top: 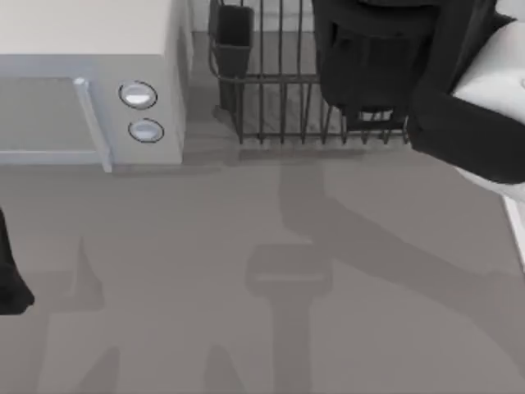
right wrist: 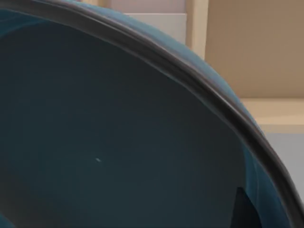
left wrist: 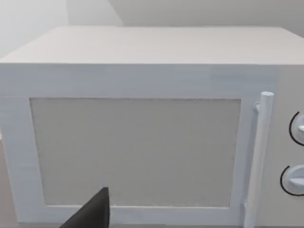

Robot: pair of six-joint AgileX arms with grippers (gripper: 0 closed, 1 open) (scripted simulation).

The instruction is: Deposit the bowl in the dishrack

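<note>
The grey surface (top: pixel 246 271) lies bare across its middle, crossed by soft arm shadows. At the far left stands a white microwave (top: pixel 90 90) with two round knobs and an upright door handle; just beside it on the right is the dishrack (top: pixel 279 90), its dark upright bars and black utensil cup (top: pixel 232 37) cut off by the top edge. My right arm (top: pixel 459 107) hangs over the rack's right part and hides what is beneath it. From the right wrist, the bowl (right wrist: pixel 118 142) sits very close, teal inside with a dark rim; beige walls show behind it. Whether the right pincer grips it, I cannot tell. My left arm (top: pixel 12 287) sits at the left edge, facing the microwave door; one dark fingertip (left wrist: pixel 92 213) shows, the pincer's opening unclear.
</note>
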